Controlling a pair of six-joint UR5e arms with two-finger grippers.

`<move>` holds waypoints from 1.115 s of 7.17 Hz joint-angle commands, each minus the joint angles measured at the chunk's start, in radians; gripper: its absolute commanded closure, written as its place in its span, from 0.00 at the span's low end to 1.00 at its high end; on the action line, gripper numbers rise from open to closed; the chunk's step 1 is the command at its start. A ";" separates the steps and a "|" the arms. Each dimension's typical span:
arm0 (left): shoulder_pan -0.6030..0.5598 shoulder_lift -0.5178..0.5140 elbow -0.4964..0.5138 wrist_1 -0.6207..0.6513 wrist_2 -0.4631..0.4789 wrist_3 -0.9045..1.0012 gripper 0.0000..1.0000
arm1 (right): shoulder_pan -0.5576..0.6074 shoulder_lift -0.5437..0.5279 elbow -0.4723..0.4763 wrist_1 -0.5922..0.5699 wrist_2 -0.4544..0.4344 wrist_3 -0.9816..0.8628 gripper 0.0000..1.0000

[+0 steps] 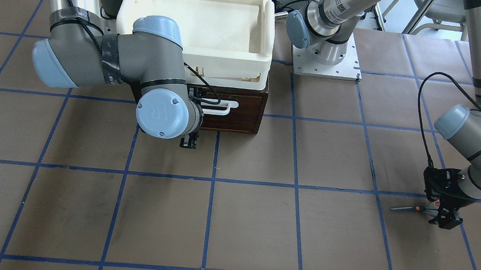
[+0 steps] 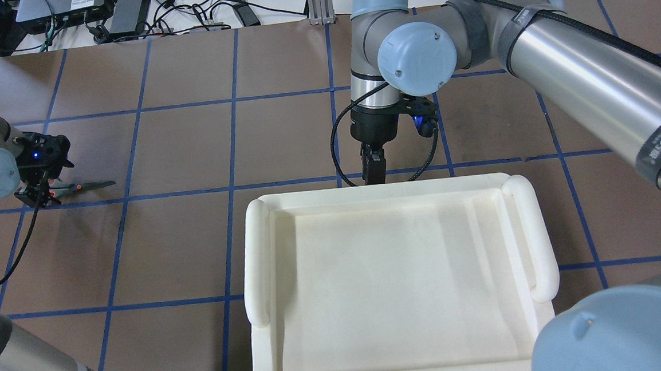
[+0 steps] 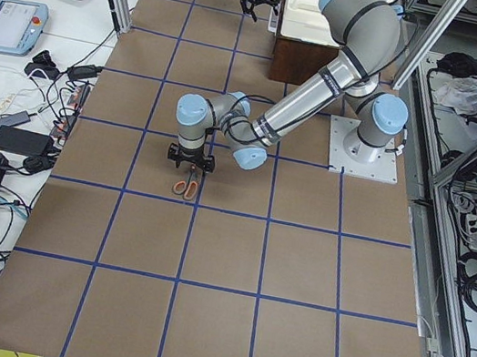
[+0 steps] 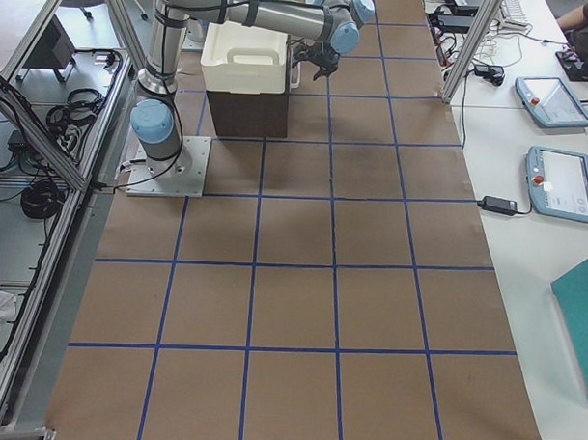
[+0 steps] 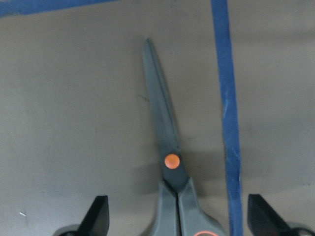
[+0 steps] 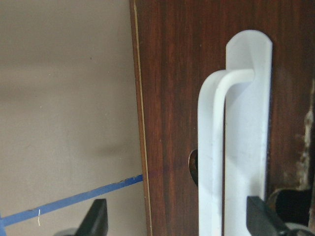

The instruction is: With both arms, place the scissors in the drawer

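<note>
The scissors (image 1: 410, 208) lie flat on the brown table, blades shut; they also show in the overhead view (image 2: 86, 186) and the left wrist view (image 5: 167, 147). My left gripper (image 1: 446, 215) is low over their handle end, open, with a fingertip on either side (image 5: 179, 216) and not closed on them. The dark brown drawer (image 1: 242, 118) is shut, and its pale interior is hidden. My right gripper (image 2: 373, 168) is open just in front of it. Its white bar handle (image 6: 216, 147) lies between the spread fingertips (image 6: 177, 219), untouched.
A cream-white foam tray (image 1: 198, 20) sits on top of the drawer cabinet and hides it in the overhead view (image 2: 400, 290). The left arm's base plate (image 1: 325, 64) stands beside the cabinet. Blue tape lines cross the table.
</note>
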 commanded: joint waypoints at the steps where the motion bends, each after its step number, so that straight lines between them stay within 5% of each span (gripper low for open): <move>1: 0.014 -0.002 -0.013 0.022 -0.002 0.000 0.00 | -0.001 0.008 0.006 -0.015 -0.003 -0.008 0.00; 8: 0.014 -0.029 -0.007 0.007 -0.009 -0.018 0.04 | -0.001 0.011 0.013 -0.076 -0.039 -0.008 0.00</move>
